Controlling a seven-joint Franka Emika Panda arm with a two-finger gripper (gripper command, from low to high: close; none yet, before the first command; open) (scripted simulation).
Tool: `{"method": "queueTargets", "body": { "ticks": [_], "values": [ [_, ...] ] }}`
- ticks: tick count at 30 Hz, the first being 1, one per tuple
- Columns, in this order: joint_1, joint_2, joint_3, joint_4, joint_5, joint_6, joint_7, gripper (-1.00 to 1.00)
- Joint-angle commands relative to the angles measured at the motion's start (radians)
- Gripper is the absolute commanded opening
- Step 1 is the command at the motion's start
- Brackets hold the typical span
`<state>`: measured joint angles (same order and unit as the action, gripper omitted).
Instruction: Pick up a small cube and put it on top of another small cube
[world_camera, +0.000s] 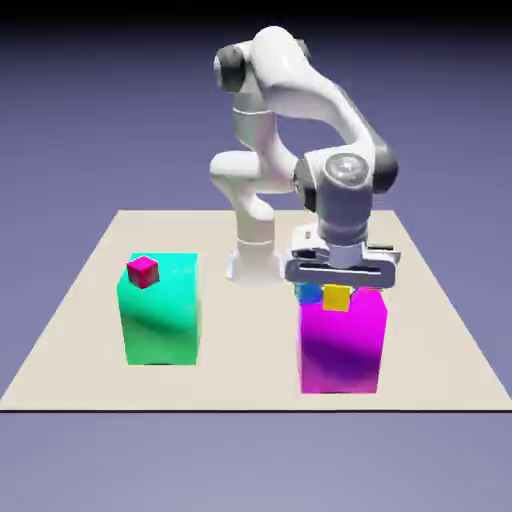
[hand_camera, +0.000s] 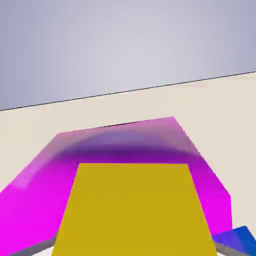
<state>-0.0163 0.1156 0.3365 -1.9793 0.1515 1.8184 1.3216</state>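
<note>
On my exterior view's left, a teal block (world_camera: 162, 312) stands on the desk (world_camera: 240, 370) with a small magenta cube (world_camera: 143, 272) on top. Over on the right, a big magenta block (world_camera: 341, 345) stands below the end effector (world_camera: 337, 291), and a blue cube (world_camera: 309, 292) sits close beside the yellow cube (world_camera: 337, 298). My arm bends forward from its base, hand low over the magenta block. I have the end effector closed on the yellow cube, whose bulk hides most of the fingers; whether its underside touches the magenta block, I can't quite tell.
</note>
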Motion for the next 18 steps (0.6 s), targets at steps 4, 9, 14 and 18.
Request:
{"method": "queueTargets", "body": {
  "ticks": [4, 9, 14, 18],
  "values": [
    [0.140, -0.118, -0.092, -0.020, 0.141, -0.127, 0.172, -1.00],
    [0.174, -0.147, -0.123, -0.090, 0.238, -0.096, 0.265, -1.00],
    [0.192, -0.133, -0.105, -0.201, 0.257, 0.032, 0.247, 1.00],
    [0.175, -0.147, -0.123, -0.093, 0.238, -0.093, 0.265, 1.00]
  ]
}}
